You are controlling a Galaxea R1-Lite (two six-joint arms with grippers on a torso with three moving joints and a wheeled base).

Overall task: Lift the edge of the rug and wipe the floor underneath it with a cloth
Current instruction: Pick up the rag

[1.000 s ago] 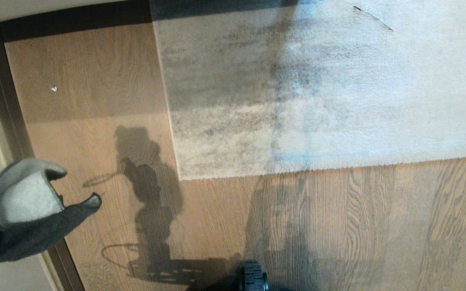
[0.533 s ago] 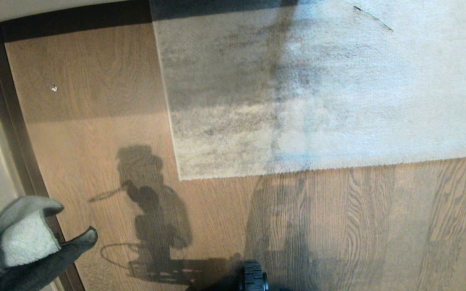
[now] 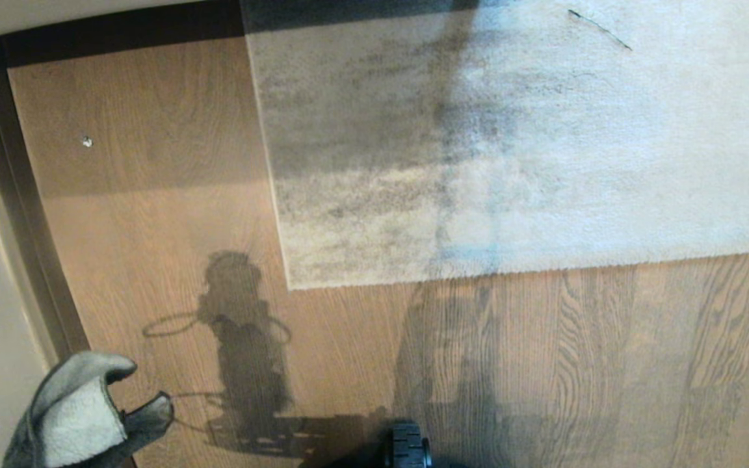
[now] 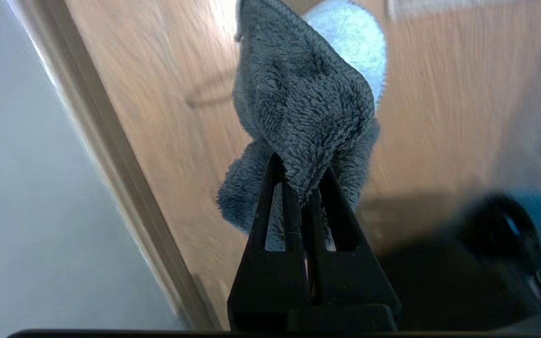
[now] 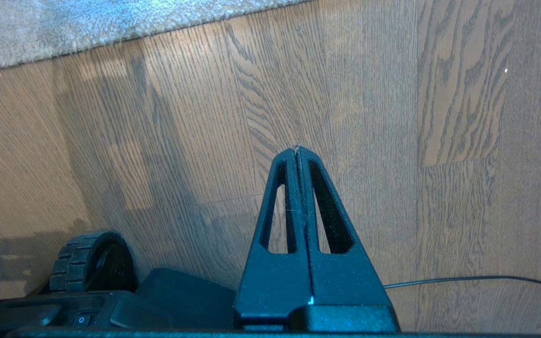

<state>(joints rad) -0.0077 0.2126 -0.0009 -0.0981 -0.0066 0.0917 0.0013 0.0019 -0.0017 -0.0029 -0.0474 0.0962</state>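
Head view, nearest first: wheel (image 3: pixel 408 448) of the base, dark and treaded, at the bottom edge near centre, with the robot's shadow (image 3: pixel 244 364) cast on the planks to its left. Cloth (image 3: pixel 82 416), grey, folded, pale fuzzy inner face showing between darker outer flaps; bottom-left corner, raised above the skirting (image 3: pixel 30 214) and the boards beside it. Floor (image 3: pixel 608 364), brown wood-grain planks with dark wavy grain, filling the near and left parts. Small pale speck (image 3: pixel 86 141) on the planks, far left, well apart from the rug. Rug edge (image 3: pixel 511 268), straight border running left to right across the middle, ending in a square corner at centre-left; lies flat on the planks. Rug (image 3: pixel 576 149), pale grey with darker mottled patches, beyond the edge, reaching the top of the frame.

Left wrist view: left gripper (image 4: pixel 301 180), fingers closed narrow on a bunched corner of the cloth (image 4: pixel 303 103), which stands out past the fingertips; planks and skirting behind, blurred.

Right wrist view: right gripper (image 5: pixel 298 150), fingers pressed together, holding nothing, hanging over bare floor (image 5: pixel 463 94). Wheel (image 5: pixel 89 260) and dark base below it; thin black cable (image 5: pixel 477 279) on the planks beside it; rug edge (image 5: pixel 111 37) farthest off.
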